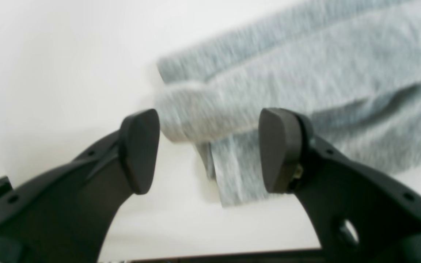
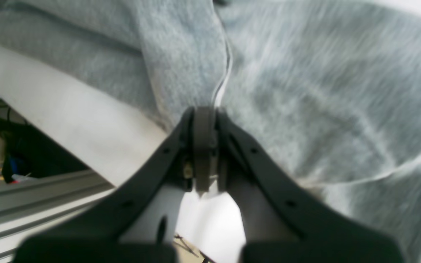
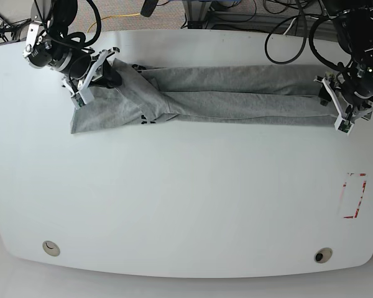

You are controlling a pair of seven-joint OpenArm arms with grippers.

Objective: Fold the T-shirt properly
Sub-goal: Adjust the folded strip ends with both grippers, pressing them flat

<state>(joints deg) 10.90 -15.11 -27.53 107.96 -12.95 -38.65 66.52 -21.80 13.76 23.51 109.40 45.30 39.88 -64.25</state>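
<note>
Right pincer (image 2: 205, 146) clamped on a fold of the T-shirt (image 3: 224, 93), heather-grey cloth bunching just beyond its tips. Left pincer (image 1: 210, 149) apart, holding nothing, shirt edge just ahead. Shirt lies as 1 long wrinkled band across the white tabletop (image 3: 186, 205); cables (image 3: 286, 25) beyond.

Grey T-shirt (image 3: 205, 96) stretched in long folded band across table's far side.

From my left wrist camera: left gripper (image 1: 208, 149) has its jaws standing apart, nothing between the pads (image 1: 139, 151). The T-shirt (image 1: 305, 84), grey heather, lies on the white table (image 1: 57, 62) beyond the fingertips. A rolled fold edge sits nearest the gap, a flat strip hanging below it. Picture blurred.
</note>
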